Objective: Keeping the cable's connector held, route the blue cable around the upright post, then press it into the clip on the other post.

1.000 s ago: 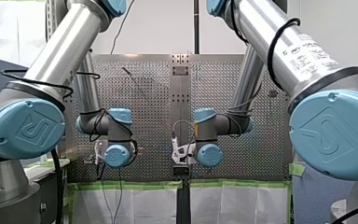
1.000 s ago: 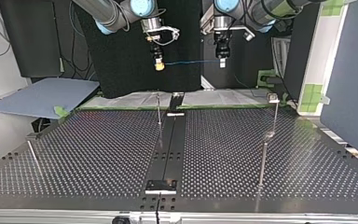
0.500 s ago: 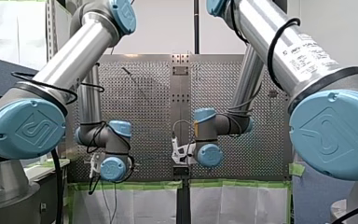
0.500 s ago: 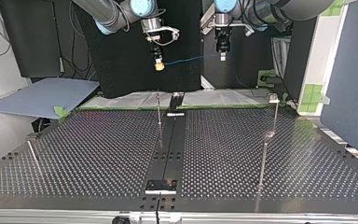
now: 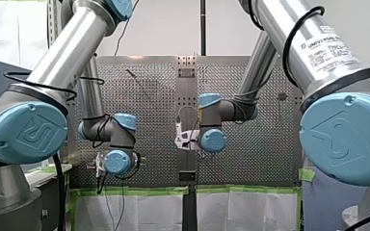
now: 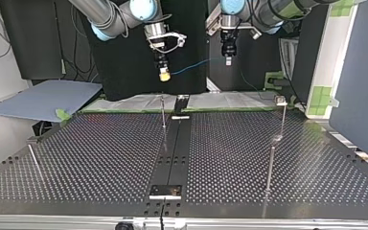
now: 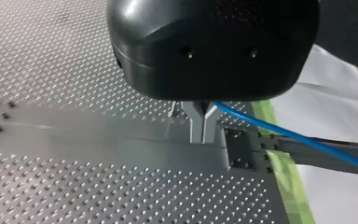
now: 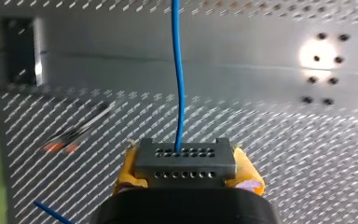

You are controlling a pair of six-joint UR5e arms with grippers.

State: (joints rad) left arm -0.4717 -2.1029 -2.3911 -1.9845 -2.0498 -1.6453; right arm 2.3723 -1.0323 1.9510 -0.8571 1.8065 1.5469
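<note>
In the right wrist view my right gripper is shut with its yellow pads on a dark grey connector. The blue cable runs straight ahead from it. My left gripper has its metal fingers shut on the cable, which trails off to one side. In the top view both grippers hang high above the table's far edge, my right gripper at the left and my left gripper at the right, with the cable strung between them. A thin upright post stands below. A post topped by a clip stands at the right.
The perforated table has a smooth centre rail. Another post stands nearer the top view's front right, and a thin rod leans at its left. Green tape and white sheeting line the far edge.
In the top view my right gripper has dropped slightly and shifted right with the connector. My left gripper rose a little, so the cable now slopes between them.
</note>
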